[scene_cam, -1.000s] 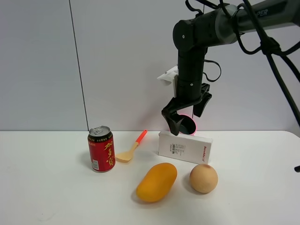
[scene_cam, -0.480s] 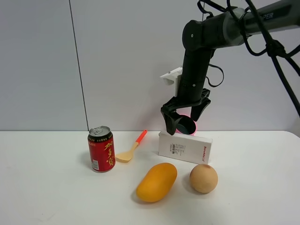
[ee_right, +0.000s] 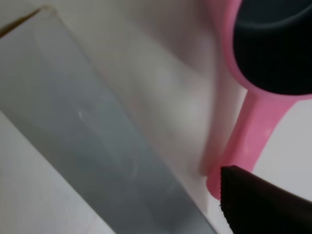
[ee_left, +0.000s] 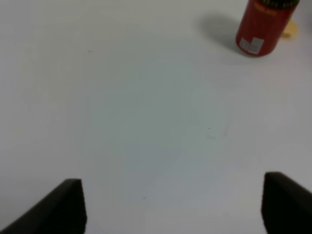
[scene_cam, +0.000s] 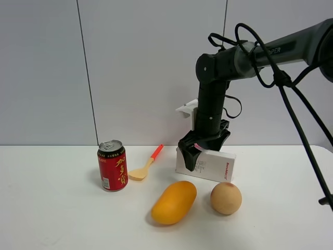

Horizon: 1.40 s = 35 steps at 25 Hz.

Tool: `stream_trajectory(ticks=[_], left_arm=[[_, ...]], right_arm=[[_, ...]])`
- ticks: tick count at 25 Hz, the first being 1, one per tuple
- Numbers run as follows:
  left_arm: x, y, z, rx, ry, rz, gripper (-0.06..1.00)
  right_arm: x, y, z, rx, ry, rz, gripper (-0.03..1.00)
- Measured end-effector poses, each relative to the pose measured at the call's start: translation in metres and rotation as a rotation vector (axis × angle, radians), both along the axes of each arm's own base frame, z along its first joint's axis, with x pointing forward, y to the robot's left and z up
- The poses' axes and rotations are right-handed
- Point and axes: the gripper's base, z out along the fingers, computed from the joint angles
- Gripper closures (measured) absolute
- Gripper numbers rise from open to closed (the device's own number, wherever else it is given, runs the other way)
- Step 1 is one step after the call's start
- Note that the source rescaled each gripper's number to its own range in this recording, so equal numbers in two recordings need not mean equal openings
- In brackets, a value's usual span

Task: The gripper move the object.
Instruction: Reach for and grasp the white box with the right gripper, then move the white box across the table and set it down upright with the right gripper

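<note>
The white box point(scene_cam: 212, 164) with small print and a red logo lies on the table behind the mango. My right gripper point(scene_cam: 203, 150) is down over the box's left end, jaws open, one finger in front of the box and one behind. In the right wrist view the box top point(ee_right: 97, 131) lies across the left of the frame, with one black fingertip point(ee_right: 263, 204) beside it. My left gripper point(ee_left: 175, 207) is open and empty above bare table, and it is out of the exterior high view.
A red drink can point(scene_cam: 113, 165) stands at the left and also shows in the left wrist view point(ee_left: 265, 24). An orange-handled spoon point(scene_cam: 145, 164) lies beside it. A mango point(scene_cam: 174, 202) and a round fruit point(scene_cam: 226, 198) lie in front of the box. A pink-rimmed black object point(ee_right: 273, 48) lies behind it.
My right arm has come down from above the box until its open fingers straddle the box's left end. The box and the other things have not moved.
</note>
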Motion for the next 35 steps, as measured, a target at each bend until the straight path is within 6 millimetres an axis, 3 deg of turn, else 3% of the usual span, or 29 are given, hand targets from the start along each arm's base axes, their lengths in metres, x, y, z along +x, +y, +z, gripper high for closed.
stream_trajectory(ticks=[10, 21, 29, 32, 35], left_arm=[[0.000, 0.000, 0.000, 0.001, 0.000, 0.000, -0.06], [0.000, 0.000, 0.000, 0.001, 0.000, 0.000, -0.06], [0.000, 0.000, 0.000, 0.001, 0.000, 0.000, -0.06], [0.000, 0.000, 0.000, 0.001, 0.000, 0.000, -0.06], [0.000, 0.000, 0.000, 0.001, 0.000, 0.000, -0.06]], right_arm=[[0.006, 0.001, -0.016, -0.006, -0.027, 0.005, 0.28], [0.009, -0.001, -0.017, -0.034, -0.056, 0.000, 0.97], [0.010, -0.003, -0.012, -0.046, -0.074, -0.041, 0.96], [0.006, -0.003, 0.008, -0.037, -0.095, -0.042, 0.96], [-0.006, -0.002, 0.046, 0.001, -0.102, -0.065, 0.96]])
